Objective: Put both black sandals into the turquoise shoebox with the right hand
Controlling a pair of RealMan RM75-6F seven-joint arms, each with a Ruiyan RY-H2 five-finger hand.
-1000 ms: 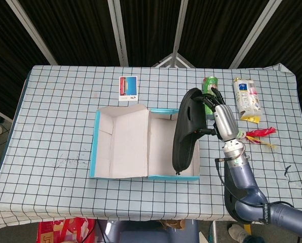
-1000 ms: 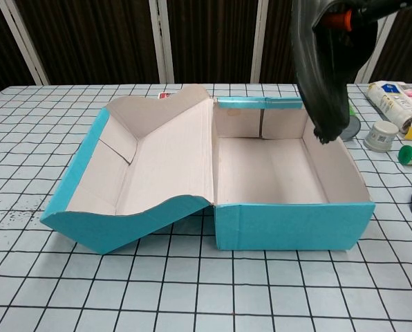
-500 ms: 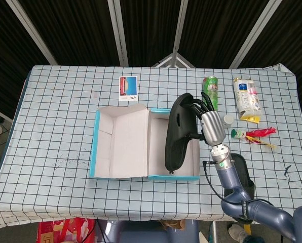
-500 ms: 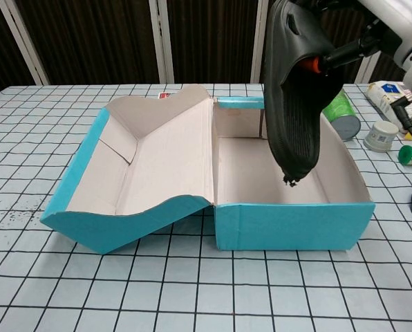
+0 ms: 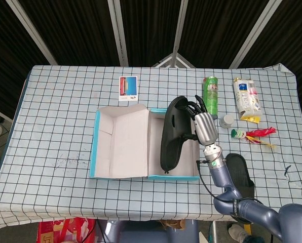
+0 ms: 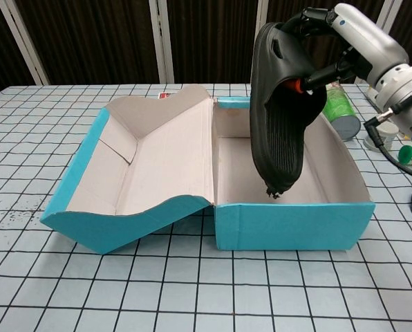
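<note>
Two black sandals are in play, and neither rests in the turquoise shoebox (image 5: 96, 144) yet. My right hand (image 5: 203, 127) has its fingers closed around the toe end of the first black sandal (image 5: 171, 134), holding it nearly upright, heel pointing down toward the open compartment, hanging just above the floor as far as I can judge. The second black sandal (image 5: 238, 171) lies on the checked tablecloth (image 5: 54, 111) at four o'clock from the box. Lowering and releasing the first one remains, then fetching the second. My left hand is out of sight.
</note>
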